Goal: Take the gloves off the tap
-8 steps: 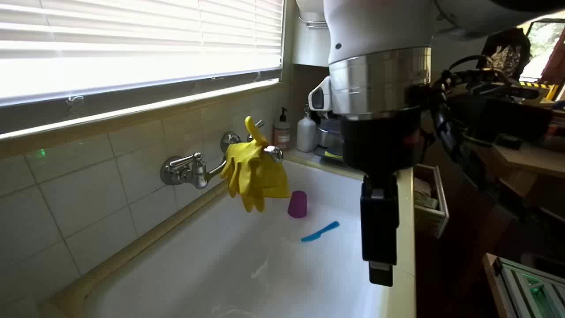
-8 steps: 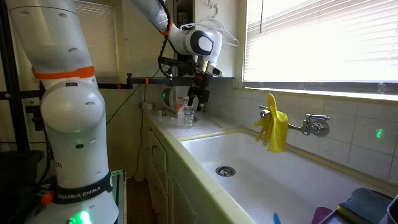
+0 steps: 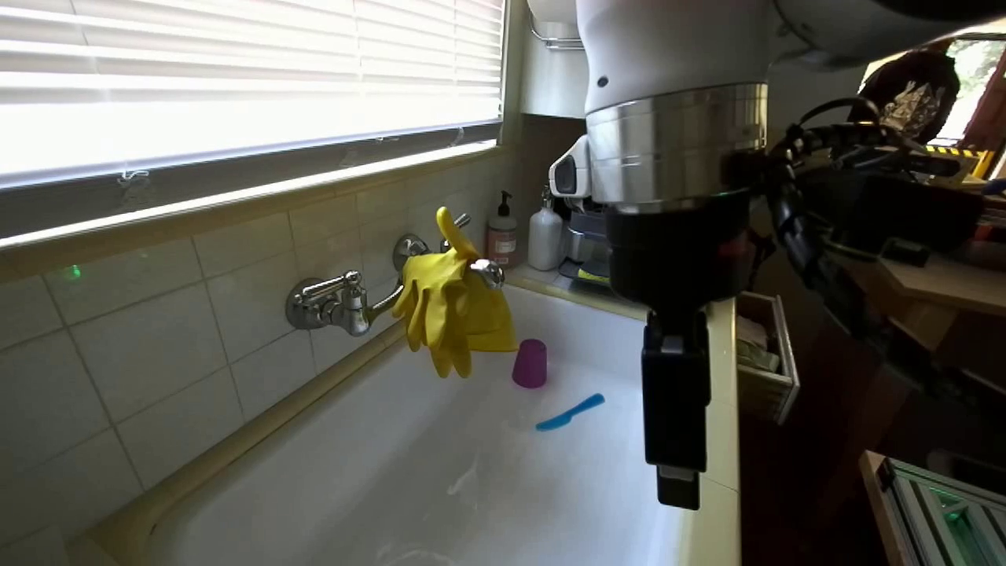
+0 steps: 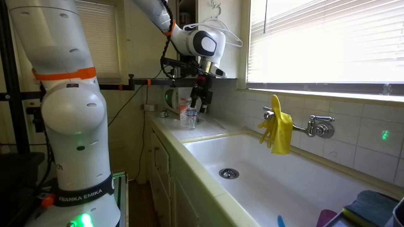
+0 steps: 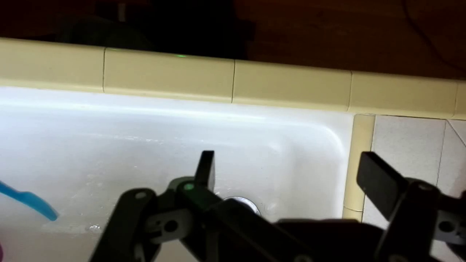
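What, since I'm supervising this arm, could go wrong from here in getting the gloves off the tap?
The gloves drape over the tap, a chrome end poking out past them, so a sideways tug may snag. The open gripper could knock a nearby lever handle on its approach, perhaps starting water. And since the gloves hang above the sink, a weak pinch might drop them in.

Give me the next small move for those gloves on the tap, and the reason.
Probably ease the open gripper toward the yellow gloves, without closing it: they hang draped on the tap, apart from the gripper, and the wrist view shows part of the sink but no gloves.
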Controlling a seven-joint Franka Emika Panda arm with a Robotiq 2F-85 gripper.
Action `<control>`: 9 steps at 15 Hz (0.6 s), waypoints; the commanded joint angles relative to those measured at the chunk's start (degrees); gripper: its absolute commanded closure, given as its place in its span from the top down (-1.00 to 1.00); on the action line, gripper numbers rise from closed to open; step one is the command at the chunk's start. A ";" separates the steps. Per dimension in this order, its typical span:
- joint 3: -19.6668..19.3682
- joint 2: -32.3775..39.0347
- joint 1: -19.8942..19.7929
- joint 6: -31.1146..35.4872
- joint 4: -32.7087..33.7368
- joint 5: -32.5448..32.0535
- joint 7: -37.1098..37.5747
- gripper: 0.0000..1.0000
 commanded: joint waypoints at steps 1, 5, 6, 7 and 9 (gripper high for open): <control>-0.01 -0.19 -0.24 0.84 -0.23 -1.32 1.94 1.00; -2.49 -0.56 -3.21 3.60 -0.84 -0.02 10.28 1.00; -3.37 -0.61 -4.06 3.96 -0.93 0.41 11.45 1.00; -3.98 -0.55 -4.70 4.87 -1.39 0.83 12.97 1.00; -5.60 -0.47 -6.29 6.14 -1.80 1.76 15.16 1.00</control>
